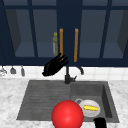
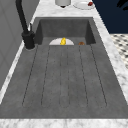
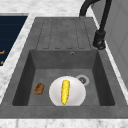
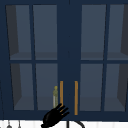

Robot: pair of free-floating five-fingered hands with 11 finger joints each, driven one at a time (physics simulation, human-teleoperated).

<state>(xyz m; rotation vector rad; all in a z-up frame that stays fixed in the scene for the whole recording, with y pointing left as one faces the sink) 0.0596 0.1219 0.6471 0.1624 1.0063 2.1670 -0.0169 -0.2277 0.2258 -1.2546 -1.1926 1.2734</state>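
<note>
Closest to the camera a red ball (image 1: 67, 115) hangs in the air, while the left hand (image 1: 53, 66), fingers spread and holding nothing, hovers just under the cabinet's left handle (image 1: 61, 42), a stiff, probably smooth vertical bar best gripped mid-length.

Corn (image 3: 65, 92) lies on a plate (image 3: 77, 96) in the sink basin (image 3: 98, 72), faucet (image 3: 100, 37) behind.
</note>
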